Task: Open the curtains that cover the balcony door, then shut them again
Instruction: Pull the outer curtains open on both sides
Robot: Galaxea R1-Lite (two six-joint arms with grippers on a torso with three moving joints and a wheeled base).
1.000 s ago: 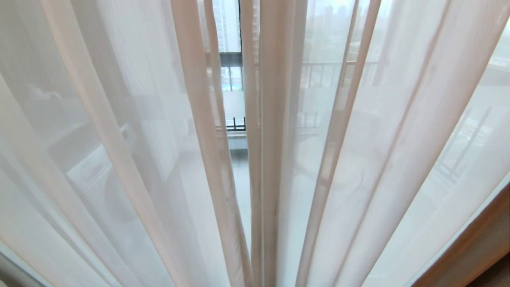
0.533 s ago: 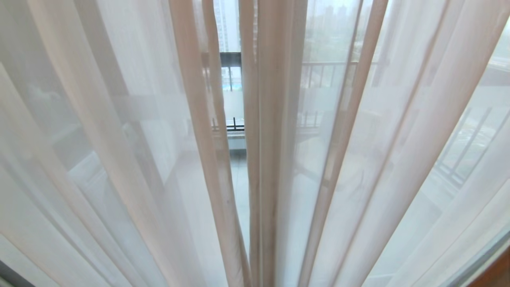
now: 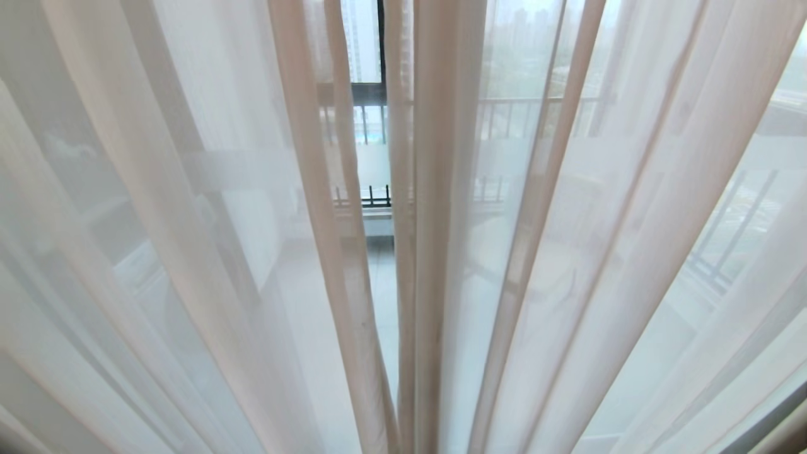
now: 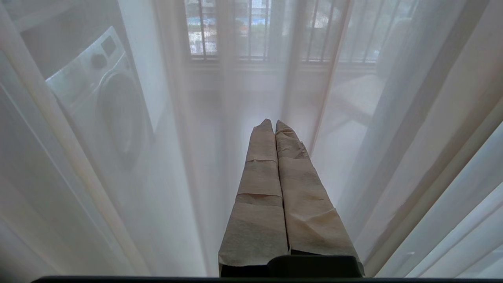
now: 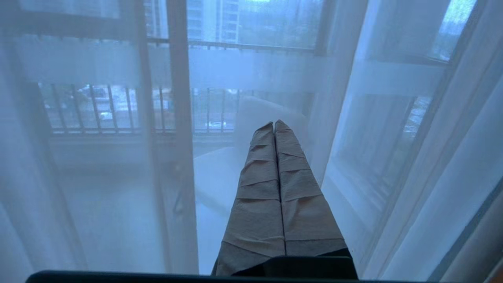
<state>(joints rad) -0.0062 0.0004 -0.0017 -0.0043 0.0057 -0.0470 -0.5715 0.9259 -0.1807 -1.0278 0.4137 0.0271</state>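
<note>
Compared with a second ago, the sheer folds at the right of the head view have swung across and now cover the brown strip that showed at the 4 o'clock corner; only a sliver of it is left. The rest of the view has hardly shifted.

Nearest the camera, the curtains (image 3: 435,252) fill the whole head view: thin cream-white sheers hanging in long pleats that fan out from the 6 o'clock edge. A narrow gap between the two panels runs from 12 o'clock down past the centre, tapering to near the 6 o'clock edge. Neither arm shows in this view.

In the left wrist view, the left tool (image 4: 273,125) has its two tape-wrapped fingers pressed together with nothing between them, close before the sheer fabric. In the right wrist view, the right tool (image 5: 274,125) is likewise fully closed, its fingers flat against each other and empty, with sheer fabric hanging just ahead and to the side.

Behind the fabric stands the balcony door (image 3: 380,38), its dark frame and frosted white band (image 3: 371,162) visible through the gap. Through the sheer in the left wrist view, a white washing machine (image 4: 106,102) stands at about 10 o'clock; what is in its drum cannot be made out. Farther off are a barred railing (image 5: 118,110) and hazy tall buildings (image 3: 360,38).
</note>
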